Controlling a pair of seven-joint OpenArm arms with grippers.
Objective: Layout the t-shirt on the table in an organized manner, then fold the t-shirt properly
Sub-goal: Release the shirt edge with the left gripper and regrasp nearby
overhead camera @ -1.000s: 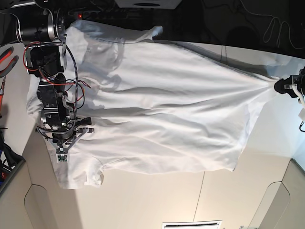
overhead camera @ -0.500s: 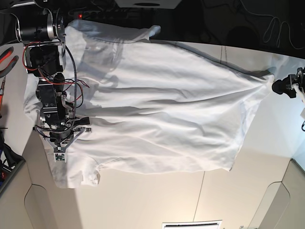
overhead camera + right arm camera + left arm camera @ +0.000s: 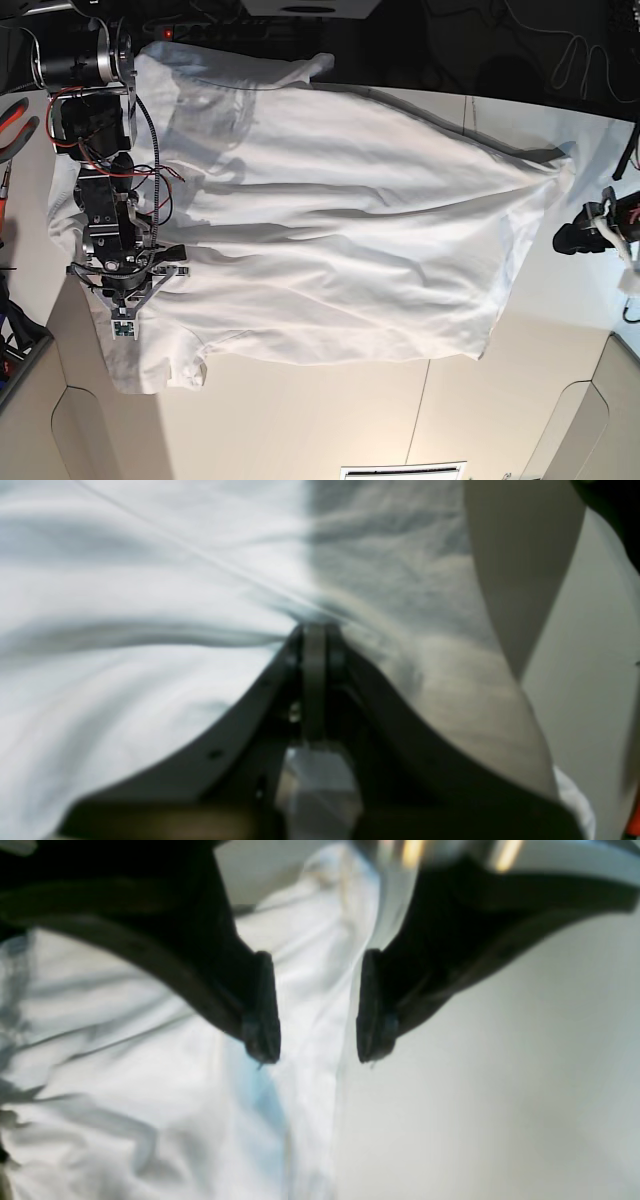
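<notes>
The t-shirt (image 3: pixel 330 220) lies spread across the table (image 3: pixel 400 420). The right gripper (image 3: pixel 314 630), jaws clamped on cloth, anchors one edge; the left gripper (image 3: pixel 315 1010), jaws partly open and empty, hovers beside the opposite edge.

The t-shirt (image 3: pixel 330 240) lies spread across the table (image 3: pixel 330 420), between the two arms.

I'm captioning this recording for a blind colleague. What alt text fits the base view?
A wrinkled white t-shirt lies spread across a white table. At the view's left, the right tool is shut on the cloth; at the view's right, the left tool stands open just off the shirt's edge.
</notes>
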